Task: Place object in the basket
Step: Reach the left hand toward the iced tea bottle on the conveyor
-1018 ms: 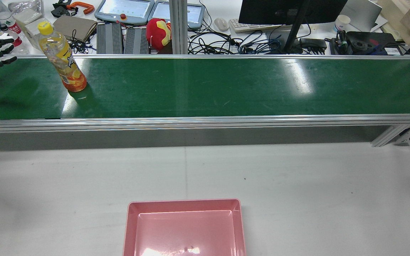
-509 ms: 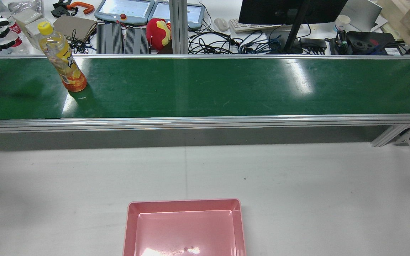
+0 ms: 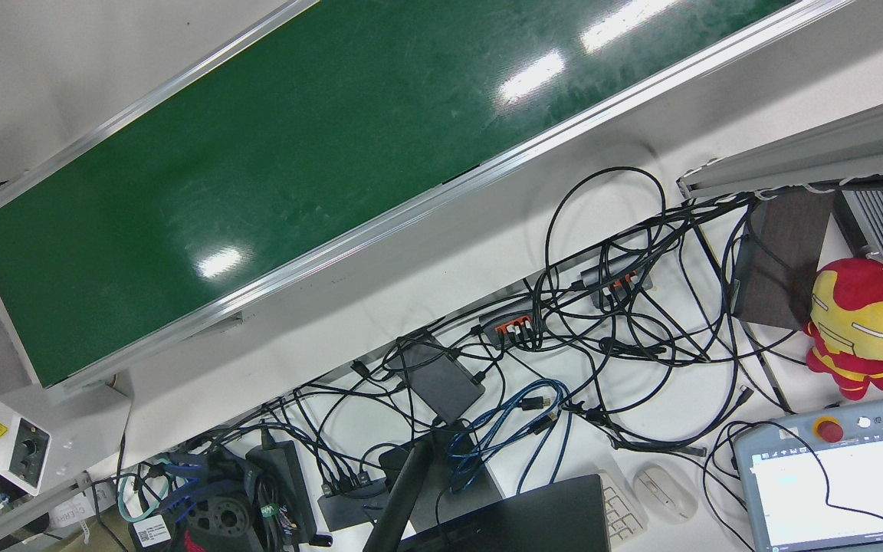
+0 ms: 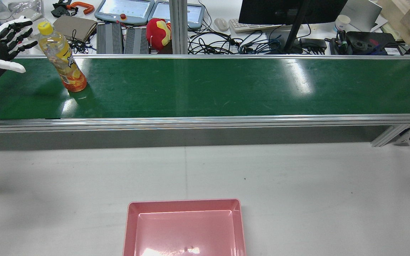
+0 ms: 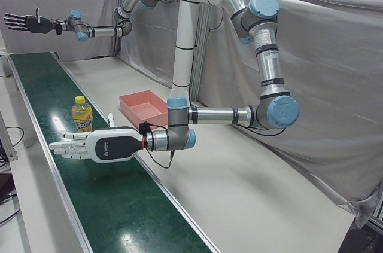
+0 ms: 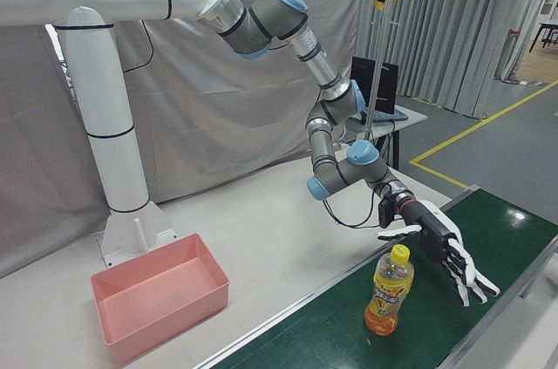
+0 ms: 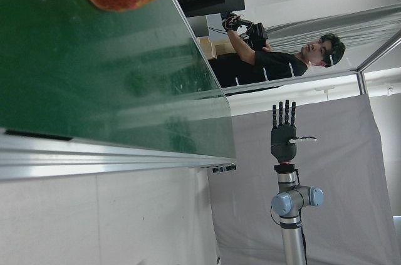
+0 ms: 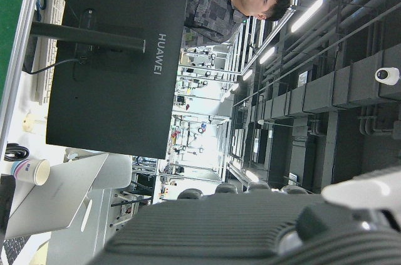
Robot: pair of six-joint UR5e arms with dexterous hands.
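A drink bottle [image 4: 62, 58] with a yellow cap and orange liquid stands upright on the green belt [image 4: 208, 89] near its left end; it also shows in the left-front view [image 5: 82, 115] and the right-front view [image 6: 390, 292]. My left hand [image 4: 7, 39] is open, fingers spread, level with the bottle and a short gap to its left, not touching it; it also shows in the other two views [image 5: 90, 145] [image 6: 445, 256]. My right hand [image 5: 27, 23] is open and empty, held high over the belt's far end. The pink basket [image 4: 183, 203] sits empty on the grey table.
The belt has aluminium side rails [image 4: 190, 122]. Behind it is a cluttered desk with a monitor [image 4: 290, 10], cables, teach pendants [image 4: 125, 10] and a red plush toy [image 4: 158, 32]. A person [image 7: 276, 58] stands beyond the belt.
My left hand has risen and moved right along the belt, closer to the bottle, still open. The bottle and basket have not moved.
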